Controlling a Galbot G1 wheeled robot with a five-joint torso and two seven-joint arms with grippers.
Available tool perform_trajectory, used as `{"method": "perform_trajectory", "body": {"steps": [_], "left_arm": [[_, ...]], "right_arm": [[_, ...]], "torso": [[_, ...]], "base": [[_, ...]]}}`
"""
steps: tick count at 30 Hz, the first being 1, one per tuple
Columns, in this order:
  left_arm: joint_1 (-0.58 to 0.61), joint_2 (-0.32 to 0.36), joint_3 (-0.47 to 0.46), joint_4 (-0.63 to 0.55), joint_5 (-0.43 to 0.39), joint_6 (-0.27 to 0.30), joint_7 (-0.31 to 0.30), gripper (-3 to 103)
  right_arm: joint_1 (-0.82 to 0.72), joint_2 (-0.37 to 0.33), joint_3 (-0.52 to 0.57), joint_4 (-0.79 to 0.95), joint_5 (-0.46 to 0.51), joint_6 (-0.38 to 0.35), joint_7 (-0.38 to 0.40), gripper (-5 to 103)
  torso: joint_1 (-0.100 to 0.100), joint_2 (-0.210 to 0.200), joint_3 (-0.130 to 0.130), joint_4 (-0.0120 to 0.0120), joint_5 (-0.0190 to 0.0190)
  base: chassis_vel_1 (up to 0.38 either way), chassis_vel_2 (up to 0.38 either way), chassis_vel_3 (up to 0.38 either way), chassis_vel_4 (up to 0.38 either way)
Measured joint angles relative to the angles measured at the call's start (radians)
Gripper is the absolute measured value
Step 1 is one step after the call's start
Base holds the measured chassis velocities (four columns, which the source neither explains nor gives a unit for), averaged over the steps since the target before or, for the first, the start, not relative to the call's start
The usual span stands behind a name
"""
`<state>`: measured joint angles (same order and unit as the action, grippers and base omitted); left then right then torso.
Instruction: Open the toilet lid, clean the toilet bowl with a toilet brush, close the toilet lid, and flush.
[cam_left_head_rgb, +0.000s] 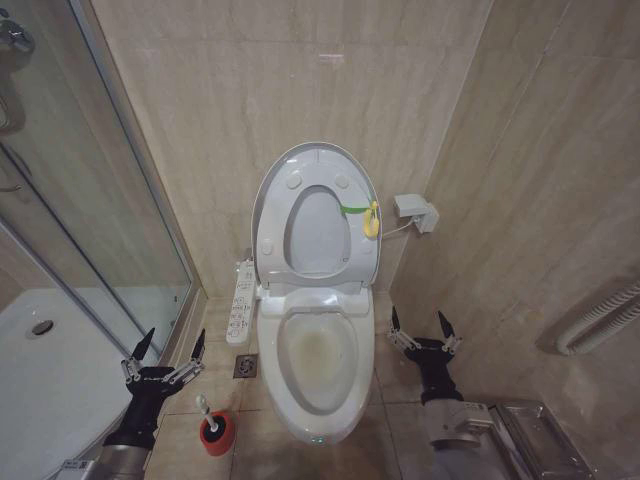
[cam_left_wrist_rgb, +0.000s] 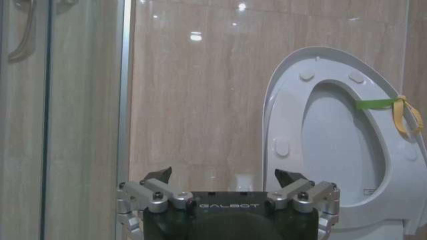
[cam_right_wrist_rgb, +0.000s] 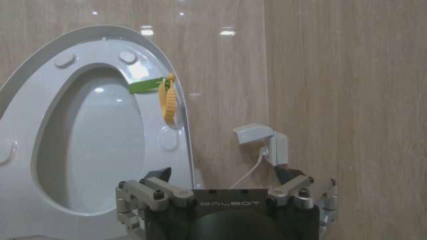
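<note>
The toilet lid (cam_left_head_rgb: 316, 152) stands upright against the back wall with the ring seat (cam_left_head_rgb: 270, 225) raised against it; a yellow-green tag (cam_left_head_rgb: 364, 214) hangs at its edge. Below lies the open toilet bowl (cam_left_head_rgb: 317, 350), brownish stains inside. The toilet brush (cam_left_head_rgb: 204, 408) stands in its red holder cup (cam_left_head_rgb: 217, 433) on the floor, left of the bowl. My left gripper (cam_left_head_rgb: 163, 345) hovers open above and left of the brush. My right gripper (cam_left_head_rgb: 421, 324) is open to the right of the bowl. Both wrist views face the raised lid (cam_left_wrist_rgb: 333, 130) (cam_right_wrist_rgb: 100, 145) past open fingers: left gripper (cam_left_wrist_rgb: 223, 175), right gripper (cam_right_wrist_rgb: 223, 172).
A glass shower enclosure (cam_left_head_rgb: 90, 200) and white shower tray (cam_left_head_rgb: 50, 370) fill the left side. A control panel (cam_left_head_rgb: 241, 300) juts from the toilet's left, with a floor drain (cam_left_head_rgb: 245, 366) below. A wall box with cable (cam_left_head_rgb: 415, 211) and a grey hose (cam_left_head_rgb: 600, 320) are on the right.
</note>
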<state>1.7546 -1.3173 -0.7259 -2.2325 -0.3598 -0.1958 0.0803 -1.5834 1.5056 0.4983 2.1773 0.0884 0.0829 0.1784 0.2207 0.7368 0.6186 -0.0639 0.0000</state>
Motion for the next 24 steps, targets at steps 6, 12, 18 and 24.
{"method": "perform_trajectory", "body": {"steps": [6, 12, 18, 24], "left_arm": [[0.000, 0.000, 0.000, 0.000, 0.000, 0.000, 0.000, 100], [0.000, 0.000, 0.000, 0.000, 0.000, 0.000, 0.000, 100], [0.000, 0.000, 0.000, 0.000, 0.000, 0.000, 0.000, 100], [0.000, 0.000, 0.000, 0.000, 0.000, 0.000, 0.000, 100]], "right_arm": [[-0.092, -0.064, 0.074, 0.067, 0.060, -0.107, -0.072, 100], [-0.201, -0.124, 0.128, 0.168, 0.173, -0.175, -0.178, 100], [-0.195, -0.098, 0.103, 0.189, 0.197, -0.121, -0.198, 100], [-0.165, -0.069, 0.105, 0.147, 0.188, -0.084, -0.187, 100]], "torso": [[0.000, 0.000, 0.000, -0.0001, 0.0003], [0.000, 0.000, 0.000, -0.0001, 0.0006], [0.000, 0.000, 0.000, 0.0001, -0.0001], [0.000, 0.000, 0.000, 0.0000, 0.0000]], "base": [[0.000, 0.000, 0.000, 0.000], [0.000, 0.000, 0.000, 0.000], [0.000, 0.000, 0.000, 0.000], [0.000, 0.000, 0.000, 0.000]]}}
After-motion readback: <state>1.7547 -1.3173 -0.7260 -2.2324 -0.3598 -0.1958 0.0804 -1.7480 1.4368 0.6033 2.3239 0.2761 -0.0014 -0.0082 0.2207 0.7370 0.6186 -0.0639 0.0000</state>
